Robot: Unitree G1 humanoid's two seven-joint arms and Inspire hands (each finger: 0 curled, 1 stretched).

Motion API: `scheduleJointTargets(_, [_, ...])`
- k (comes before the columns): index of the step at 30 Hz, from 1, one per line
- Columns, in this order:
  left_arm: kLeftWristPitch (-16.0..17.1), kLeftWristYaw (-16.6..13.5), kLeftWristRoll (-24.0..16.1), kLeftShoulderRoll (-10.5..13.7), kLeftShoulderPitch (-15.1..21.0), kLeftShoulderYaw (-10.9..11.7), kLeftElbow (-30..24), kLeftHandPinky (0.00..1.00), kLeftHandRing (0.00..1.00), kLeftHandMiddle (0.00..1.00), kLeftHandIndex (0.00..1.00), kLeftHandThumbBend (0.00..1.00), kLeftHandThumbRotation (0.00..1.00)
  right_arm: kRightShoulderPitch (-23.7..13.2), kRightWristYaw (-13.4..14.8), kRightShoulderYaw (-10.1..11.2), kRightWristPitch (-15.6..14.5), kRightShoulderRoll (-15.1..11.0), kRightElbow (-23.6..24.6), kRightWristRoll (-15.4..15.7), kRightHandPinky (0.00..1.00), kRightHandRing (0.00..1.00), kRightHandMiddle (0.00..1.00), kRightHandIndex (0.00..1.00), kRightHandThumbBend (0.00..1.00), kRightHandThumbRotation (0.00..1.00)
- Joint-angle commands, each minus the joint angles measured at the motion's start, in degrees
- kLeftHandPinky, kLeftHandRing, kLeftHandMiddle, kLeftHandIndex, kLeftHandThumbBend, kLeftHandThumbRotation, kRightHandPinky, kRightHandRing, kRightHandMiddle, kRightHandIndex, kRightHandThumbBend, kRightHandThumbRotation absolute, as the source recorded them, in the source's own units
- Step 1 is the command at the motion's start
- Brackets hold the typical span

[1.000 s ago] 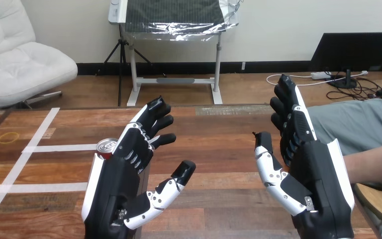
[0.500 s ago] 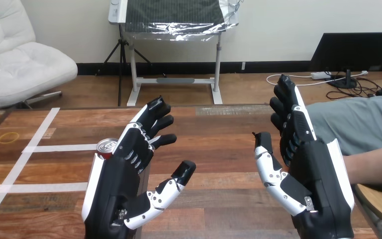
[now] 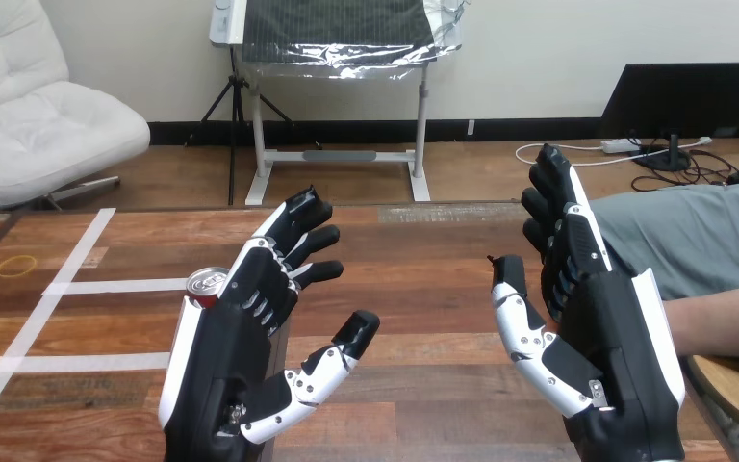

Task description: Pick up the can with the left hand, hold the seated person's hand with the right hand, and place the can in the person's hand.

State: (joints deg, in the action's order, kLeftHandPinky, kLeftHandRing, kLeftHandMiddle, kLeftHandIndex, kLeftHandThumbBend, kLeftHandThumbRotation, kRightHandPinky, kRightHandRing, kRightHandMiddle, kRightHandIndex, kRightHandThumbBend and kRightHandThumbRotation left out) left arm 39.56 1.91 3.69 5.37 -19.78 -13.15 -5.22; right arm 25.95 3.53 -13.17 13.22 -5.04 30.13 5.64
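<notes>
Two machine hands hang raised over the long brown wooden plank table (image 3: 423, 260), and across the last second hardly anything has moved. The black-and-white right hand (image 3: 616, 356), at about 4 o'clock in the head view, stands palm inward with its fingers straight up and its thumb spread. It is open and holds nothing, just as it was a second ago.

The black-and-white left hand (image 3: 226, 356), at about 7 o'clock, is likewise open and empty. Its fingers stretch toward 1 o'clock and its thumb points toward 2 o'clock; the fingertips have shifted by a hair at most.

The person's bare forearm (image 3: 722, 322) comes in from 3 o'clock and passes behind the right hand, and it has sunk very slightly. The person's hand is hidden behind the robot's palm, so I cannot tell whether the two touch, though probably they do not.

Smallest, the red can with a silver top (image 3: 206, 285) stands upright on the table at about 9 o'clock. It peeps out from behind the left hand's outer edge, exactly where it stood before.

My judgement is that the task has barely started, with the can not yet grasped and the person's hand not yet held. The left hand must first swing out toward 10 o'clock and close round the can.
</notes>
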Motion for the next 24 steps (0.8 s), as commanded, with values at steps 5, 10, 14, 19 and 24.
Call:
scheduleJointTargets(5, [0.48, -0.35, -0.56, -3.06, 1.85, 0.02, -1.99, 0.74, 0.83, 0.87, 0.87, 0.59, 0.0, -2.59, 0.1, 0.32, 0.44, 1.59, 1.9, 0.54, 1.0, 1.0, 1.0, 1.0, 0.0, 0.0])
scheduleJointTargets(10, [0.72, -0.49, -0.94, -3.05, 1.9, 0.14, -1.88, 0.75, 0.83, 0.86, 0.87, 0.59, 0.0, -2.67, 0.03, 0.34, 0.62, 1.56, 1.77, 0.45, 1.0, 1.0, 1.0, 1.0, 0.0, 0.0])
scheduleJointTargets(14, [0.56, -0.51, -0.88, -3.03, 1.79, 0.1, -2.04, 0.75, 0.83, 0.86, 0.87, 0.59, 0.0, -2.65, 0.01, 0.32, 0.5, 1.53, 1.84, 0.51, 1.0, 1.0, 1.0, 1.0, 0.0, 0.0])
scheduleJointTargets(19, [0.47, -0.56, -0.9, -3.06, 1.71, 0.07, -2.13, 0.76, 0.83, 0.86, 0.87, 0.59, 0.0, -2.56, 0.03, 0.33, 0.35, 1.49, 1.97, 0.71, 1.0, 1.0, 1.0, 1.0, 0.0, 0.0])
scheduleJointTargets(24, [0.59, -0.61, -1.18, -3.0, 1.68, 0.13, -2.06, 0.76, 0.83, 0.86, 0.87, 0.59, 0.0, -2.54, 0.06, 0.36, 0.37, 1.55, 1.91, 0.69, 1.0, 1.0, 1.0, 1.0, 0.0, 0.0])
